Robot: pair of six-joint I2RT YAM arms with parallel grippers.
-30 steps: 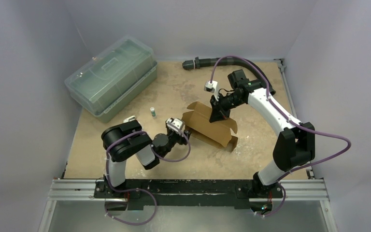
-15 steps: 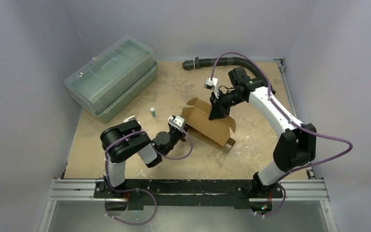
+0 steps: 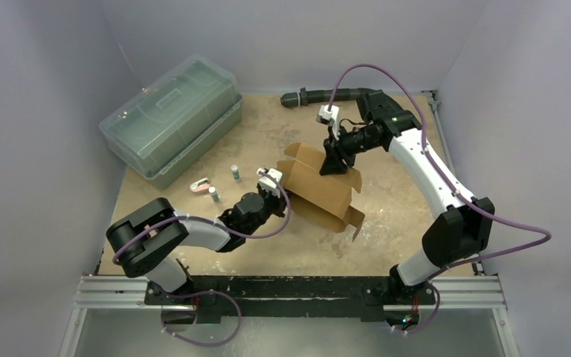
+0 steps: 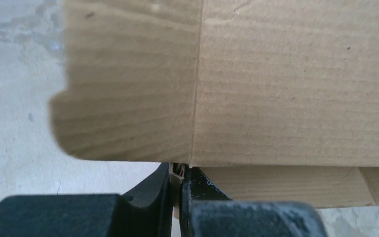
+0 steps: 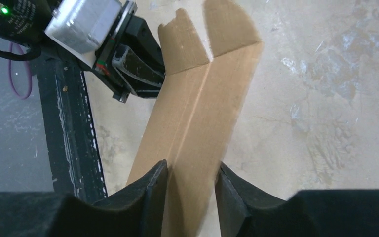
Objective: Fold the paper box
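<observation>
we see a tan, mottled table [image 3: 268,126]. a clear greenish lidded bin [image 3: 169,119] sits at its far left. near the bin lie one small vial [image 3: 234,172], a second vial [image 3: 214,195] and a pinkish piece [image 3: 201,185]; a black hose [image 3: 320,95] runs along the far edge.

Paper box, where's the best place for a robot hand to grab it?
Grab a thin flat edge and pinch across the cardboard's thickness. The paper box is only thin sheet, held tilted, so its edges stick out free. The left gripper comes from the near left and is shut on the lower edge by a crease. The right gripper comes from above at the top edge.
</observation>
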